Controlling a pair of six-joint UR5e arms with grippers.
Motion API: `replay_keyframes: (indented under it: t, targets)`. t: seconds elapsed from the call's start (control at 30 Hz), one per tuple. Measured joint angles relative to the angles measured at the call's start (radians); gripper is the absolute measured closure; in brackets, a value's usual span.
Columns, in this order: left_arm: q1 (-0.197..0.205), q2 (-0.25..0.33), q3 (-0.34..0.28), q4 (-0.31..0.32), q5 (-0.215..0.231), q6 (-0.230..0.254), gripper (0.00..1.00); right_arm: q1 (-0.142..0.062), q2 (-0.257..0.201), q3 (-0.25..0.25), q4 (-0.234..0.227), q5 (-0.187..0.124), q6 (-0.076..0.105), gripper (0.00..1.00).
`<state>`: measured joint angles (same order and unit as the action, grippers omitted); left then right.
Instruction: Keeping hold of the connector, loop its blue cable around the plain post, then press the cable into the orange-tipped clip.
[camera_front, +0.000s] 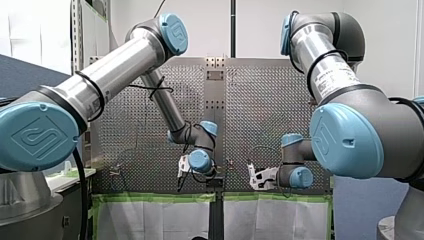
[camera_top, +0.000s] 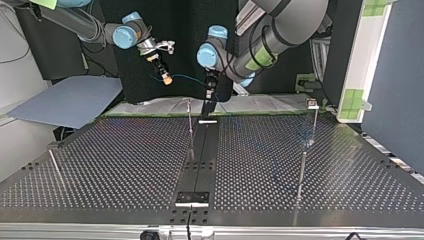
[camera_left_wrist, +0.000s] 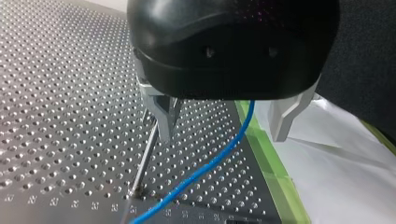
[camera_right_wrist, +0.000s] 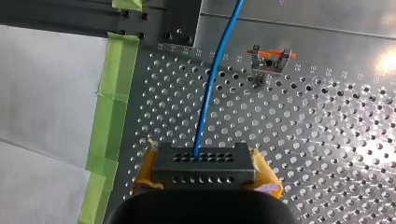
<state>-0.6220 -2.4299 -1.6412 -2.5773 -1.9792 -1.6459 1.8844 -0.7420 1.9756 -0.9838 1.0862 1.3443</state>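
My right gripper, with yellow pads, is shut on a grey multi-hole connector. The blue cable runs ahead from it over the perforated plate. An orange-tipped clip stands ahead, beside the cable. In the left wrist view my left gripper stands open, and the cable passes between its metal fingers without touching them. A thin metal post rises just beside one finger. In the top view my right gripper hangs at the far edge's left, my left gripper near the centre strip.
Green tape and white sheeting border the plate's far edge. Other thin posts stand on the perforated table: one by the centre strip, one with a small head, a plain one and one at the left.
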Motion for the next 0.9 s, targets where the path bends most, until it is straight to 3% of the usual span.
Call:
replay_keyframes:
  t: [0.4, 0.63, 0.9]
  targets:
    - [0.026, -0.003, 0.007, 0.003, 0.016, -0.016, 0.0, 0.0, 0.0, 0.0, -0.001, -0.006, 0.003, 1.0]
    - [0.037, -0.054, 0.051, -0.036, 0.019, -0.025, 0.0, -0.001, 0.0, 0.0, -0.001, -0.01, 0.007, 1.0]
    - [0.037, -0.079, 0.061, -0.036, 0.028, -0.041, 0.0, -0.003, 0.0, -0.001, -0.001, -0.011, 0.01, 1.0]
